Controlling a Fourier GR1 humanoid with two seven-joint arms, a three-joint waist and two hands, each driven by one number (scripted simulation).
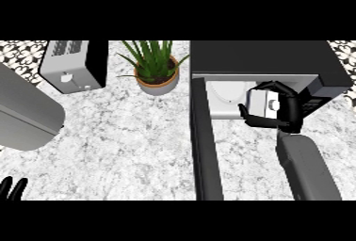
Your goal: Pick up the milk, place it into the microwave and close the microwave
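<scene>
While your left hand point(12, 188) rests at the lower left edge with its fingers straight and up, leave it there for now; you will probably want it later for the door. Moving right across the marbled counter point(125, 141), the toaster point(71, 66) and the potted plant point(154, 66) stand well clear of the work, so neither should trouble you. The microwave door point(206, 150) hangs wide open, running from the cavity's left side down toward you, just left of your right forearm. Keep that forearm away from it as you go in.

Your right hand point(278, 115) is curled round the milk point(262, 103), fingers and thumb wrapped on either side, and it holds the carton at the mouth of the microwave point(264, 59), over the pale turntable plate point(226, 94). To do this step well, carry the carton deeper over the plate, lower it until its base seems to sit flat, and only then uncurl your fingers. Draw the hand straight back out so you do not tip it.

The milk is a small, pale grey-white boxy carton, partly hidden by your fingers. It looks rigid and light, likely to topple if nudged.
</scene>
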